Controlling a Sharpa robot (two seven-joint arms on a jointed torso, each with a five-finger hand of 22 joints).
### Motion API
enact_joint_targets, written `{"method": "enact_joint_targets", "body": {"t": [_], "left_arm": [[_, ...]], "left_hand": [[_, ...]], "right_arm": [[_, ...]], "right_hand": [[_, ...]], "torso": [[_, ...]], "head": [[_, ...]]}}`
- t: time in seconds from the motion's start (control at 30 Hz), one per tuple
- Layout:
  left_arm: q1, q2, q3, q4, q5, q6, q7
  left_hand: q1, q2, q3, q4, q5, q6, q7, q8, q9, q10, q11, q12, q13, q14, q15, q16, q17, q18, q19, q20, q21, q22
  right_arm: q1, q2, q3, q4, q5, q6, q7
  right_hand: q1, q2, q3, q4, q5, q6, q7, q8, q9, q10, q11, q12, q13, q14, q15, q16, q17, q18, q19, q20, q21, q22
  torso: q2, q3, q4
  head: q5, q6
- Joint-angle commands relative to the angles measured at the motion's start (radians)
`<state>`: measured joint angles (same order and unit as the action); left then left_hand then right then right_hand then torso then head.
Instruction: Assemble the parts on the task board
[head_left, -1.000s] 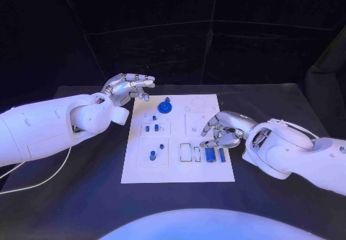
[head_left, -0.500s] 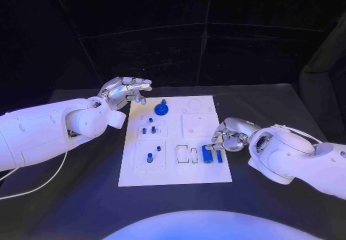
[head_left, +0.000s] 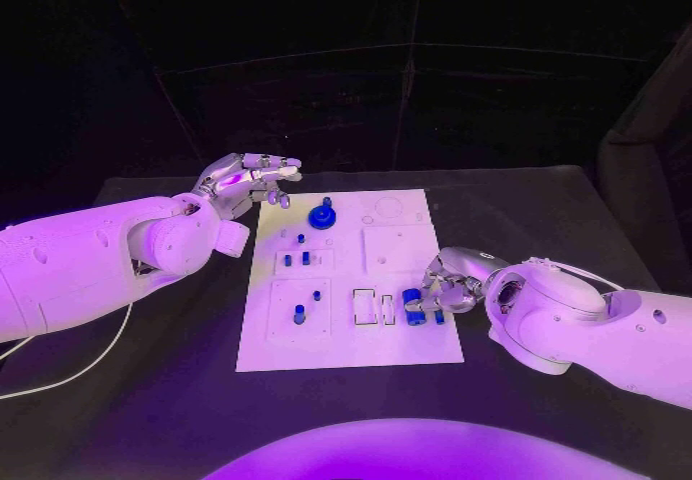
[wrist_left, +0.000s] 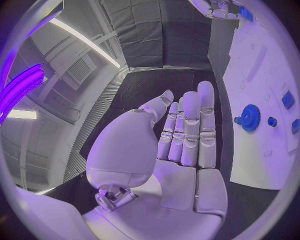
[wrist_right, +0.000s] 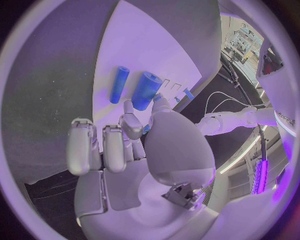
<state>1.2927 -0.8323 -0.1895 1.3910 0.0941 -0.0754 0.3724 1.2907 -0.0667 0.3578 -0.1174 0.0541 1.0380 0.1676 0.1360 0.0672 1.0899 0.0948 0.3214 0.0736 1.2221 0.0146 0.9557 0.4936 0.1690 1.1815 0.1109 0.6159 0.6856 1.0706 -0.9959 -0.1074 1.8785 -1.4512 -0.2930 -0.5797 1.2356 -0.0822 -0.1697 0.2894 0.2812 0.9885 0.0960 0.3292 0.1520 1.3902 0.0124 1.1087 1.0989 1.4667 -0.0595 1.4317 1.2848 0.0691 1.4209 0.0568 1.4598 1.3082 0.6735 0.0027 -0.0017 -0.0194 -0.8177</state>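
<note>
- The left hand (head_left: 245, 178) hovers past the far left corner of the white rectangular task board (head_left: 418, 345), off the plate and over the black tabletop (head_left: 548, 210). Its fingers (wrist_left: 190, 120) are stretched out almost straight, side by side with the thumb a bit apart, and there's nothing in them.
- The right hand (head_left: 450, 280) sits at the near right part of the board, fingers curled in, right by two blue parts.
- Those two are a fat blue cylinder (head_left: 413, 305) and a thinner blue rod (wrist_right: 119, 84) lying side by side near the board's right edge. In the right wrist view the thumb tip comes down onto the end of the fat cylinder (wrist_right: 145, 90); honestly I can't tell if it's really pinched or just touched.
- The other fingers (wrist_right: 81, 145) of that hand are folded and hold nothing.
- Further up the board, near the left hand, a blue toothed gear (head_left: 323, 217) stands on a peg, with a small blue knob (wrist_left: 272, 121) beside it.
- Small blue pegs (head_left: 296, 258) stand in the recessed panels on the left half of the board.
- Just left of the fat cylinder there are two narrow rectangular slots (head_left: 375, 306).
</note>
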Motion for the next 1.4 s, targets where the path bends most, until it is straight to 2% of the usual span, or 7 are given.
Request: {"method": "enact_joint_targets", "body": {"t": [0.03, 0.5, 0.8, 0.87, 1.07, 1.23, 1.4], "left_arm": [[0.001, -0.001, 0.001, 0.002, 0.001, 0.015, 0.011], [0.001, -0.004, 0.0, 0.004, 0.001, 0.02, 0.008], [0.001, -0.006, 0.0, 0.003, 0.001, 0.022, 0.006], [0.001, -0.006, 0.0, 0.003, 0.001, 0.022, 0.006], [0.0, -0.003, 0.0, 0.001, 0.001, 0.024, 0.005], [0.0, -0.002, -0.001, 0.002, 0.001, 0.025, 0.004], [0.0, -0.002, -0.001, 0.004, 0.001, 0.025, 0.003]], "left_hand": [[-0.002, 0.008, -0.008, 0.001, -0.004, -0.002, -0.001, 0.003, 0.001, -0.007, 0.0, 0.006, -0.001, -0.007, -0.002, -0.002, -0.002, 0.014, -0.006, 0.003, -0.006, -0.001], [-0.003, 0.008, -0.01, 0.001, -0.004, -0.001, -0.002, 0.004, 0.001, -0.008, 0.0, 0.007, -0.001, -0.007, -0.002, -0.002, -0.002, 0.014, -0.006, 0.003, -0.006, -0.002], [-0.003, 0.008, -0.01, 0.001, -0.004, -0.001, -0.002, 0.004, 0.001, -0.008, 0.0, 0.007, -0.001, -0.007, -0.002, -0.002, -0.002, 0.014, -0.006, 0.003, -0.006, -0.002], [-0.003, 0.008, -0.01, 0.001, -0.004, -0.001, -0.002, 0.004, 0.001, -0.008, 0.0, 0.007, -0.001, -0.007, -0.002, -0.002, -0.002, 0.014, -0.006, 0.003, -0.006, -0.002], [-0.003, 0.008, -0.01, 0.001, -0.004, -0.001, -0.002, 0.004, 0.001, -0.008, 0.0, 0.007, -0.001, -0.007, -0.002, -0.002, -0.002, 0.014, -0.006, 0.003, -0.006, -0.002], [-0.003, 0.008, -0.01, 0.001, -0.004, -0.001, -0.002, 0.004, 0.001, -0.008, 0.0, 0.007, -0.001, -0.007, -0.002, -0.002, -0.002, 0.014, -0.006, 0.003, -0.006, -0.002], [-0.003, 0.008, -0.01, 0.001, -0.004, -0.001, -0.002, 0.004, 0.001, -0.008, 0.0, 0.007, -0.001, -0.007, -0.002, -0.002, -0.002, 0.014, -0.006, 0.003, -0.006, -0.002]], "right_arm": [[-0.005, 0.008, 0.0, -0.003, -0.029, 0.05, -0.025], [-0.03, 0.049, 0.0, -0.031, -0.035, 0.06, -0.043], [-0.038, 0.042, 0.001, -0.005, -0.017, -0.043, -0.03], [-0.038, 0.031, 0.001, 0.012, -0.002, -0.078, -0.021], [-0.037, 0.006, 0.003, 0.063, 0.047, -0.142, 0.007], [-0.036, 0.006, 0.004, 0.082, 0.072, -0.156, 0.019], [-0.036, 0.024, 0.005, 0.077, 0.085, -0.157, 0.021]], "right_hand": [[-0.002, 0.01, -0.008, 0.0, -0.003, -0.007, -0.002, 0.007, 0.002, 0.01, 0.0, 0.013, 0.016, 0.06, 0.004, 0.006, 0.007, -0.015, 0.007, -0.001, 0.006, 0.01], [0.025, 0.037, -0.008, -0.005, 0.02, -0.011, -0.002, 0.02, 0.009, 0.009, 0.0, 0.029, 0.045, 0.059, 0.004, 0.012, 0.018, -0.016, 0.008, -0.001, 0.01, 0.018], [0.083, 0.091, 0.011, -0.023, 0.095, 0.027, -0.015, 0.047, 0.026, 0.027, -0.011, 0.066, 0.094, 0.061, -0.004, 0.021, 0.036, -0.019, 0.019, -0.006, 0.02, 0.038], [0.087, 0.097, 0.009, -0.022, 0.109, 0.037, -0.019, 0.052, 0.03, 0.031, -0.015, 0.071, 0.101, 0.061, -0.007, 0.022, 0.038, -0.02, 0.021, -0.009, 0.021, 0.041], [0.084, 0.106, 0.005, -0.016, 0.122, 0.05, -0.025, 0.057, 0.038, 0.037, -0.02, 0.078, 0.112, 0.062, -0.012, 0.025, 0.045, -0.022, 0.028, -0.013, 0.026, 0.052], [0.084, 0.106, 0.005, -0.016, 0.123, 0.05, -0.026, 0.057, 0.038, 0.037, -0.02, 0.078, 0.112, 0.062, -0.012, 0.025, 0.045, -0.023, 0.028, -0.013, 0.026, 0.053], [0.083, 0.107, 0.003, -0.015, 0.125, 0.052, -0.026, 0.057, 0.039, 0.037, -0.021, 0.076, 0.112, 0.062, -0.013, 0.025, 0.044, -0.023, 0.029, -0.014, 0.027, 0.055]], "torso": [[0.0, -0.0004, -0.0004], [0.001, -0.0003, 0.0017], [-0.001, 0.0013, -0.0001], [-0.002, -0.0008, 0.0008], [-0.002, -0.0015, 0.0008], [-0.001, -0.002, 0.0045], [-0.001, -0.0027, 0.0032]], "head": [[0.002, -0.002], [0.002, -0.005], [0.009, -0.007], [0.007, -0.007], [0.011, -0.002], [0.011, 0.0], [0.017, -0.001]]}}
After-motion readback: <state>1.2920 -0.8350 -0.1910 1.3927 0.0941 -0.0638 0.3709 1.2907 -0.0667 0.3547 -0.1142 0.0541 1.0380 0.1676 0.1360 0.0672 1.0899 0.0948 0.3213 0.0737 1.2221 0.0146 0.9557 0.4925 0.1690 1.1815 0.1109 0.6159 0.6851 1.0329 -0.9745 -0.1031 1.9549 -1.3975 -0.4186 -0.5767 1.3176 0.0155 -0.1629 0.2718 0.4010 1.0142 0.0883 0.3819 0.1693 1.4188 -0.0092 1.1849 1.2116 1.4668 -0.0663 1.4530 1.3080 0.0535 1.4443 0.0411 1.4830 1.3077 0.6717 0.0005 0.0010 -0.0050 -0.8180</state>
